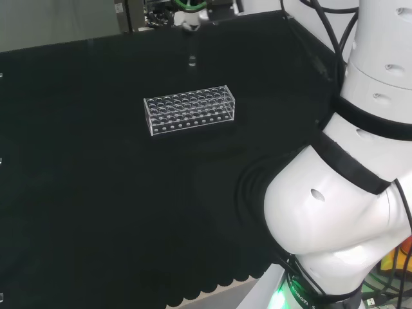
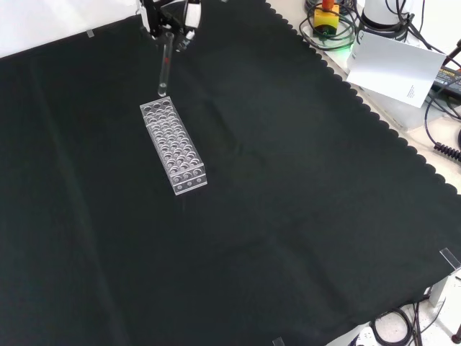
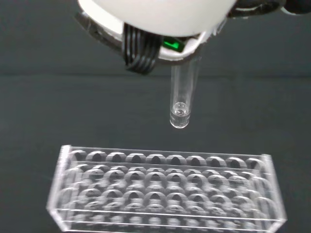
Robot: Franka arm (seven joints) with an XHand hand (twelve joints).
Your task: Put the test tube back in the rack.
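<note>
The test tube (image 2: 164,68) is clear, nearly empty, with a little clear liquid at its bottom, and upright at the upper left of the front view, its rounded lower end just above the far end of the rack (image 2: 173,146). The rack is a clear rectangular block with rows of round holes, lying flat on the cloth, left of centre.

The worktop (image 2: 288,216) wears matt black cloth, scalloped along its edge. The rack (image 2: 173,146) is clear, glossy plastic. The test tube (image 3: 183,92) looks smooth, transparent glass. The hand (image 2: 171,14) shows glossy white shells.
</note>
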